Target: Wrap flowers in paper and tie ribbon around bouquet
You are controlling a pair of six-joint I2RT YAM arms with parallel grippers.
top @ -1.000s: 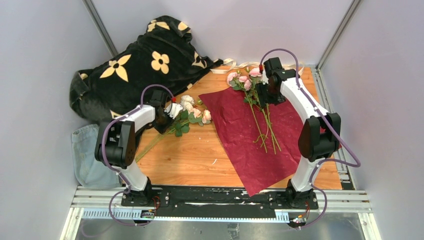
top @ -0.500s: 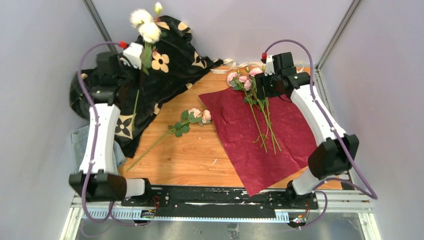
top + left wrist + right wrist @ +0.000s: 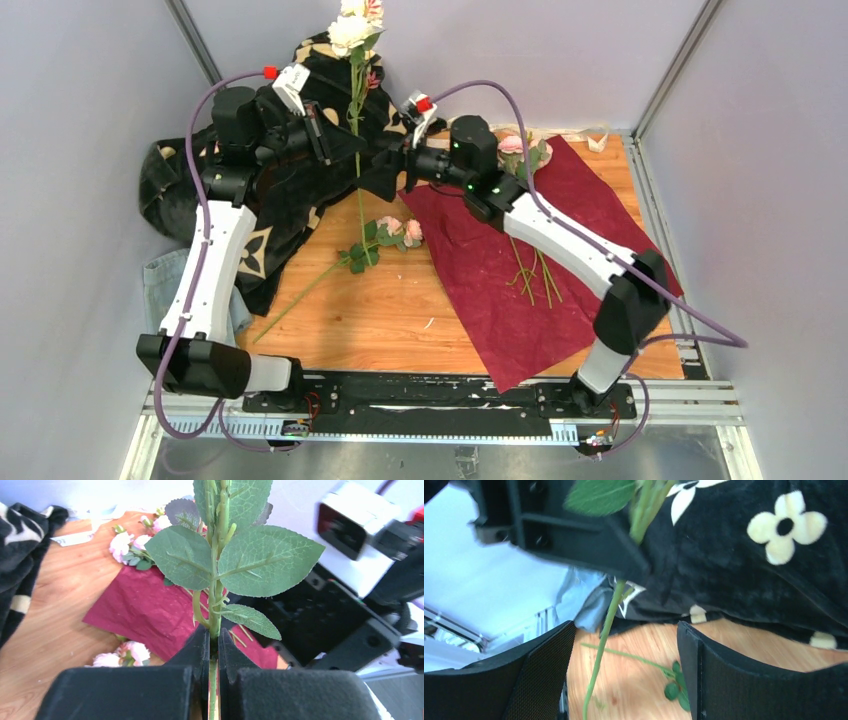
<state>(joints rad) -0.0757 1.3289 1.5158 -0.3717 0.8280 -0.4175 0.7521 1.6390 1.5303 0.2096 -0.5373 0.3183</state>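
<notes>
My left gripper (image 3: 338,140) is raised at the back left, shut on the green stem (image 3: 215,605) of a cream-headed flower (image 3: 355,25); the stem hangs straight down below it. The right gripper (image 3: 388,160) has reached left and stands open around that hanging stem (image 3: 601,645), without touching it. The maroon paper (image 3: 500,270) lies flat on the table's right half. Pink roses (image 3: 515,147) and their stems (image 3: 530,270) rest on it. One more pink-cream flower (image 3: 398,230) lies on the wood left of the paper. A bit of cream ribbon (image 3: 598,143) shows at the back right.
A black flower-patterned blanket (image 3: 290,190) is heaped at the back left, under the left arm. Blue denim cloth (image 3: 165,290) lies at the left edge. Grey walls close in on three sides.
The left arm lifted the held flower high and toward the back. The right arm left the roses on the paper, swung left to the hanging stem and opened wider.
</notes>
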